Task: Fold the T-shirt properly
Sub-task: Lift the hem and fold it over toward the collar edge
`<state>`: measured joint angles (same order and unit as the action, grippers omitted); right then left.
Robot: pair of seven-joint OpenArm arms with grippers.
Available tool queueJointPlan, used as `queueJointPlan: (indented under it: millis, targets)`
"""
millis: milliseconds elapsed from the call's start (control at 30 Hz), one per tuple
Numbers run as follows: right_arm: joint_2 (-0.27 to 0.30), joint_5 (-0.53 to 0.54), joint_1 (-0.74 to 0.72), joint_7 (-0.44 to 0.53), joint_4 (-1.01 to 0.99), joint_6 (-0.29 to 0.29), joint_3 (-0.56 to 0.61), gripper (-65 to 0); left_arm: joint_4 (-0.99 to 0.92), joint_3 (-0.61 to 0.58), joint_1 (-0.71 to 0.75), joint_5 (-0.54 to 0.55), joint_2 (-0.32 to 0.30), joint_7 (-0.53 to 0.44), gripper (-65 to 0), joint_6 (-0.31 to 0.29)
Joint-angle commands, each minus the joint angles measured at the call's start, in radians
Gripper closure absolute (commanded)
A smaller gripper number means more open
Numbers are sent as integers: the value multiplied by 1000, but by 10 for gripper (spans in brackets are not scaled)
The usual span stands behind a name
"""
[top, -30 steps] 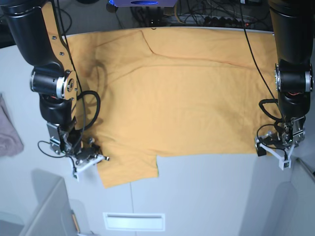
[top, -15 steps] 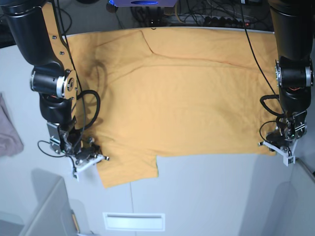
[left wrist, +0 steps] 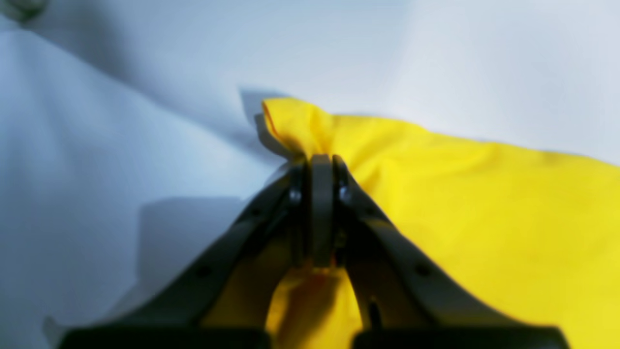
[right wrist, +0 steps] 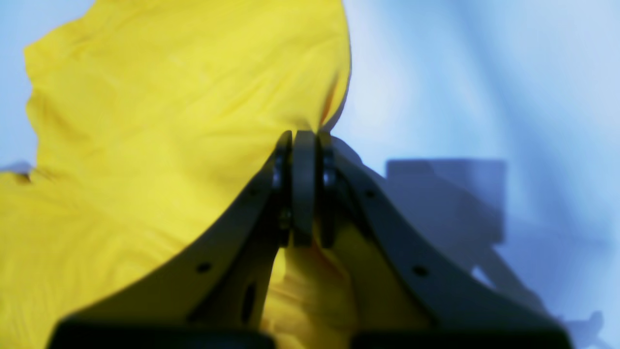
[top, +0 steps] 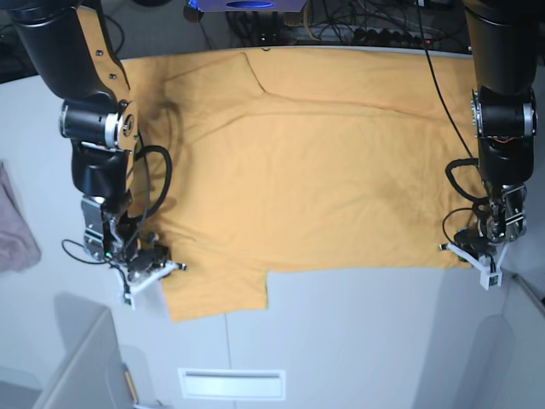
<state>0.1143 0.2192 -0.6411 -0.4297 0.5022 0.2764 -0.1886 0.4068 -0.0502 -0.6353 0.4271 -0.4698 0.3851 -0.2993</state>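
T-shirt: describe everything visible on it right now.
The T-shirt is plain orange-yellow, soft and cotton-like, spread nearly flat on the pale table with mild creases. One short sleeve juts toward the near edge; the far edge reaches the table's back. The right hand is shut on the sleeve's edge, and the left hand is shut on a bunched corner of the opposite end. No print shows on the upper side.

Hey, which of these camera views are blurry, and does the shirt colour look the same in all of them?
Both wrist views are soft: the left end effector and right end effector blur up close, shadows falling on the table. There the T-shirt looks vivid yellow; in the sharper base view it reads orange-yellow.
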Motion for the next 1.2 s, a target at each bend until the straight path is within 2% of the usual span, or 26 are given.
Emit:
queueJointPlan:
  millis: [0, 100, 267, 500, 700, 867, 1167]
  targets:
    - [8, 10, -19, 13, 54, 2, -2, 0, 51, 42, -11, 6, -19, -8, 0, -7]
    - [-9, 10, 27, -21, 180, 2, -2, 0, 185, 115, 56, -3, -19, 45, 0, -7]
    - [-15, 10, 73, -84, 323, 2, -2, 0, 375, 164, 128, 5, -19, 122, 0, -5]
    - [-23, 10, 154, -151, 494, 2, -2, 0, 596, 330, 254, 3, -17, 242, 0, -7]
    - [-26, 10, 217, -206, 591, 2, -2, 0, 774, 344, 389, 6, -16, 246, 0, -7]
    - [-26, 10, 275, -254, 680, 2, -2, 0, 863, 428, 486, 6, -13, 246, 0, -7]
    - [-26, 10, 378, -263, 824, 2, -2, 0, 990, 484, 621, 8, -13, 246, 0, -8]
